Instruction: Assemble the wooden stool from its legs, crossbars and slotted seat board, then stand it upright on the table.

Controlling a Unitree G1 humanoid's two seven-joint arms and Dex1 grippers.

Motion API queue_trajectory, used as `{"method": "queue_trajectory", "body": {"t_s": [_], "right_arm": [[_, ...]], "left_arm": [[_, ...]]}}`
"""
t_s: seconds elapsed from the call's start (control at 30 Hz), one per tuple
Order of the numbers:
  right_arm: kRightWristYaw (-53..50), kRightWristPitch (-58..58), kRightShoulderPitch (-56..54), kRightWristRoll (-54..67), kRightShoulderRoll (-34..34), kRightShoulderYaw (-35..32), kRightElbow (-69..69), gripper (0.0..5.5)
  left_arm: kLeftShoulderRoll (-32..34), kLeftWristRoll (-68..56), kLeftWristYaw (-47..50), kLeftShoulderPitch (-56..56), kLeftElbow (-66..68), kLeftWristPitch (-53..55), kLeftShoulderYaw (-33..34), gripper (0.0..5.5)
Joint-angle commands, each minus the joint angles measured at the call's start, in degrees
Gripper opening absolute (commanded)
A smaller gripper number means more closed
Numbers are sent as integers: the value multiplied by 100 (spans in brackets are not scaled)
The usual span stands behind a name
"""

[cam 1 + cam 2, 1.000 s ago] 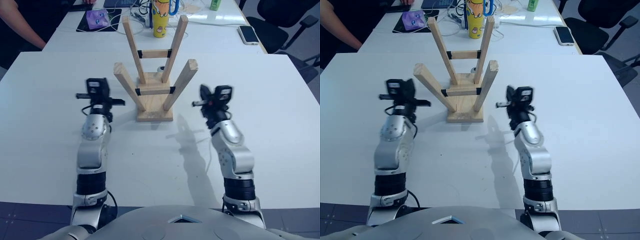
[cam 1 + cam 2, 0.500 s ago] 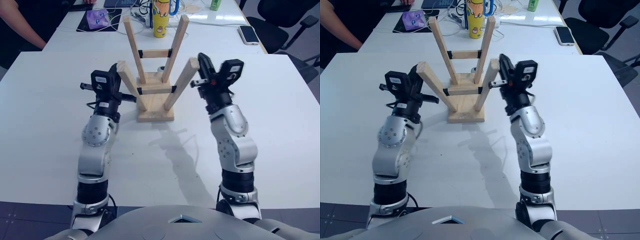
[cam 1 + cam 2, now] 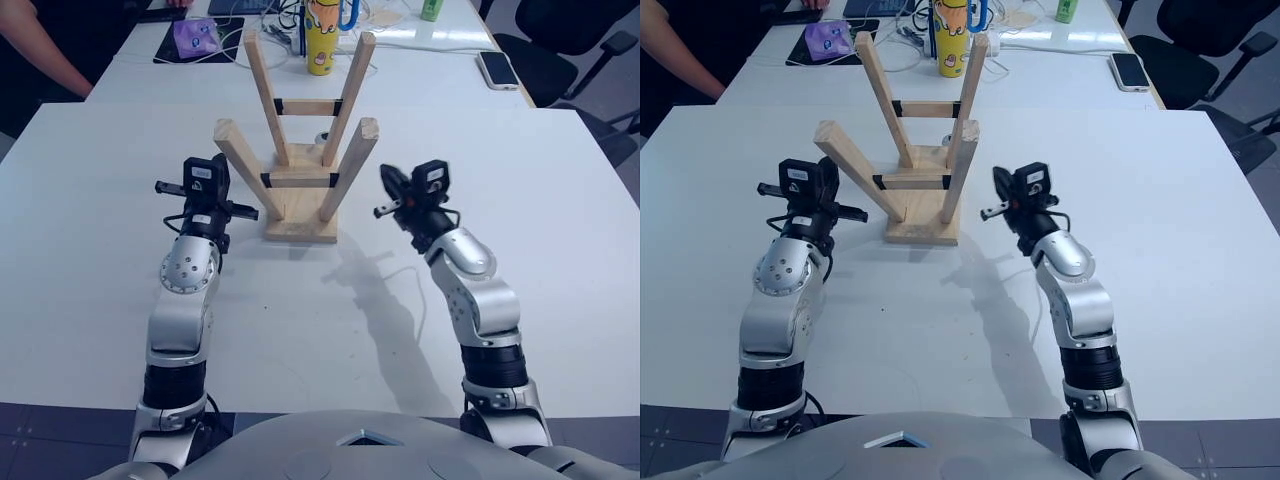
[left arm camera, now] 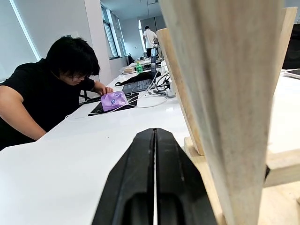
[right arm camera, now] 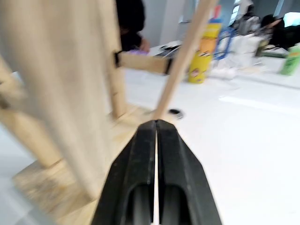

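Note:
The wooden stool [image 3: 300, 180] stands upside down on the white table [image 3: 540, 250], its seat board [image 3: 300, 228] flat on the top and its legs pointing up. Two crossbars [image 3: 308, 107] join the leg pairs. My left gripper [image 3: 246, 210] is shut and empty, just left of the near left leg [image 3: 238, 165]. That leg [image 4: 234, 93] looms close beside the shut left gripper [image 4: 154, 136] in the left wrist view. My right gripper [image 3: 388, 192] is shut and empty, a little right of the near right leg [image 3: 348, 170]. In the right wrist view the shut gripper [image 5: 156, 125] points toward the far table.
A yellow cup [image 3: 321, 40], cables, a purple pouch [image 3: 193, 37] and a phone [image 3: 496, 70] lie on the table behind. A person sits at that far table's left end. A small dark item [image 3: 322, 137] lies just behind the stool. Bare tabletop lies on both sides.
Both grippers rose to the tops of the near legs, then dropped back lower and slightly to the left. The stool has shifted a little to the left and turned slightly.

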Motion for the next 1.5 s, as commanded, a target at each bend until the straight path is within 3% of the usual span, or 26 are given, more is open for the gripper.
{"method": "queue_trajectory", "body": {"t_s": [0.03, 0.23, 0.4, 0.63, 0.83, 1.03, 1.1, 1.23, 1.27, 1.33, 1.5], "right_arm": [[-144, -542, -505, 294, 275, -403, -270, 2], [-307, -433, -927, 142, 150, -616, 358, 2], [-153, -556, -1151, 402, 246, -713, 564, 2], [275, -724, -1851, 888, 302, -758, 735, 2], [336, -756, -2703, 1341, 418, -886, 535, 2], [-61, -433, -3603, 2113, 527, -1047, -251, 2], [-162, -76, -3314, 2026, 569, -698, -264, 2], [-112, 2352, -735, 1636, 104, 963, 1152, 2], [-66, 2556, -349, 1679, 51, 1027, 1263, 2], [-70, 2302, -541, 1707, 135, 863, 1017, 2], [-14, 776, -2274, 2101, 612, -136, 440, 2]], "left_arm": [[178, 18, -154, 536, 253, 12, 89, 0], [911, -161, -1356, 1720, 495, 309, -423, 0], [868, -375, -2211, 1144, 427, -553, -1209, 0], [395, -157, -1873, 12, 1510, -1078, -1300, 0], [399, 254, -1712, -331, 2864, -350, -1497, 0], [270, 129, -1742, -230, 3072, 161, -1535, 0], [246, 74, -1737, -151, 2971, 239, -1493, 0], [140, -44, -1751, -145, 2856, 378, -1420, 0], [118, -65, -1767, -177, 2861, 406, -1421, 0], [105, -102, -1768, -159, 2831, 444, -1402, 0], [91, -133, -1748, -126, 2982, 443, -1384, 0]]}}
